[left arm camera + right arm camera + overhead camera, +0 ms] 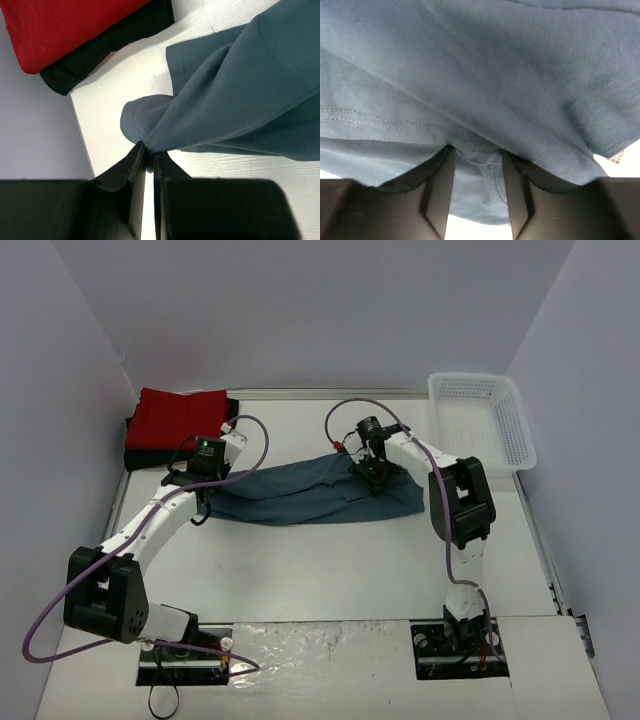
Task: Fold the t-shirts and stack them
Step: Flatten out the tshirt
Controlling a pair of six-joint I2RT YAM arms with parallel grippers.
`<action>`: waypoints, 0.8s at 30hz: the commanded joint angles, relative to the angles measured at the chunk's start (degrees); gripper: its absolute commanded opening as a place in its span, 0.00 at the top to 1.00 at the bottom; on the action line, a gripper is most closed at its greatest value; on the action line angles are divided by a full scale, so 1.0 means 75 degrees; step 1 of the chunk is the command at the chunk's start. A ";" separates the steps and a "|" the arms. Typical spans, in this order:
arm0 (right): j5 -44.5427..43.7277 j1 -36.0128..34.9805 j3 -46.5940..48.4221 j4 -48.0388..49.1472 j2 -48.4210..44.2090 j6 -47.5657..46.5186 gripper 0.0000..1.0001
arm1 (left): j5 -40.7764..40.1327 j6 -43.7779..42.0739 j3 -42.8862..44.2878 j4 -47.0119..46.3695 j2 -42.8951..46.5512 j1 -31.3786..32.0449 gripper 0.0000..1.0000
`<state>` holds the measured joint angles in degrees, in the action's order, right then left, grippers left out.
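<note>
We saw the left pincer [149,150] clamped on an end of the teal t-shirt [300,500], the right pincer [477,152] apart astride its hem on the bench [330,570], folding unfinished we judged, and beyond, the red t-shirt [180,418] folded atop the black t-shirt [115,42].

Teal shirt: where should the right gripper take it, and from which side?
The teal shirt lies flat, bunched lengthwise, its left tip pinched by the left gripper. So probably the stitched hem fold near its right end, from above.
</note>
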<state>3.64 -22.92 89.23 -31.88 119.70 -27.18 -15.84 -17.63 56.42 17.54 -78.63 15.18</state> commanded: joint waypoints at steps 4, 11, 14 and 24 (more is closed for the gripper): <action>-0.0263 0.0067 0.0231 -0.0004 -0.0034 0.0061 0.74 | -0.0021 0.0100 -0.0023 -0.0147 0.0090 -0.0079 0.98; -0.0344 0.0184 0.0325 0.0008 -0.0350 0.0085 0.92 | -0.0033 0.0112 0.0012 -0.0124 0.0078 -0.0090 0.98; -0.0403 0.0243 0.0337 0.0008 -0.0514 0.0108 0.92 | -0.0068 0.0100 0.0047 -0.0089 0.0089 -0.0090 0.98; -0.0731 0.0384 0.0208 -0.0003 -0.1299 0.0120 1.00 | -0.0103 0.0054 0.0188 0.0075 0.0312 -0.0090 0.98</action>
<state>1.28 -20.53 89.86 -30.55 114.67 -26.70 -15.88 -17.54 56.40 17.67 -78.63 14.92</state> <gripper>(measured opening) 0.014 0.065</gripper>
